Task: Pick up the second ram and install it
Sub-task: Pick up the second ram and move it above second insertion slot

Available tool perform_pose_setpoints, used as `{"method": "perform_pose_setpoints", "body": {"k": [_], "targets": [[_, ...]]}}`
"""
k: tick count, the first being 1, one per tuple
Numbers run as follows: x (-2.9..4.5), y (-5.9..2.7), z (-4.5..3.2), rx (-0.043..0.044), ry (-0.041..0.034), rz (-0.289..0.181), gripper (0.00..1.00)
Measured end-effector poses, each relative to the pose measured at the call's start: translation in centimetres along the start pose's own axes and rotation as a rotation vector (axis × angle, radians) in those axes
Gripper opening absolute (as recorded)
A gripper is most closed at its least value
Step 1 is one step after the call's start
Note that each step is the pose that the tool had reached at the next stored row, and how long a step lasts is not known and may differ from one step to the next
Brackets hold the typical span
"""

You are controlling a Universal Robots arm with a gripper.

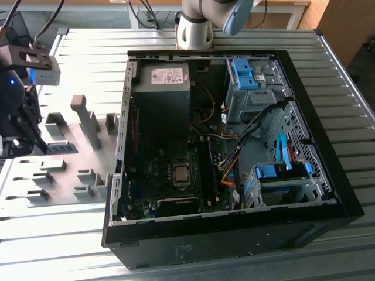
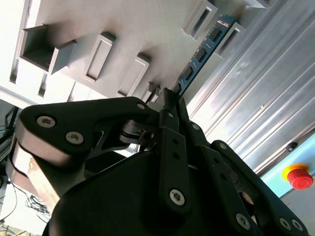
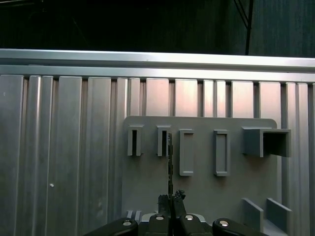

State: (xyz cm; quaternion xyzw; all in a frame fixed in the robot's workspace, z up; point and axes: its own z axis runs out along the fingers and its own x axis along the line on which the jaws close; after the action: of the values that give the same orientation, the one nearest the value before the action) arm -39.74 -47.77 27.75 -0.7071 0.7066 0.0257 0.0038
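The second ram [image 2: 202, 54] is a narrow blue-green stick with black chips. My gripper [image 2: 171, 101] is shut on one end of it. In the first wrist view the ram [image 3: 170, 160] is edge-on, running out from the gripper [image 3: 170, 198] past the grey holder blocks [image 3: 186, 151]. In the exterior view the gripper [image 1: 24, 140] is at the far left over the grey holder plate [image 1: 70, 181], with the ram [image 1: 58, 148] a dark strip sticking out toward the open computer case [image 1: 234, 234]. Whether the ram still touches a holder block is hard to tell.
The case lies open on the ribbed metal table [image 1: 88, 52], showing the motherboard [image 1: 176, 175], a power supply [image 1: 161, 88] and blue drive-bay latches [image 1: 243, 73]. The arm's base [image 1: 196, 26] stands behind the case. A red stop button [image 2: 298, 176] sits beyond the table edge.
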Motion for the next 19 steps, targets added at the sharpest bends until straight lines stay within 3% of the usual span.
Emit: {"method": "perform_pose_setpoints", "body": {"k": [19], "targets": [[-0.05, 0.03, -1.13, -0.0001, 0.0001, 0.000, 0.14]]}}
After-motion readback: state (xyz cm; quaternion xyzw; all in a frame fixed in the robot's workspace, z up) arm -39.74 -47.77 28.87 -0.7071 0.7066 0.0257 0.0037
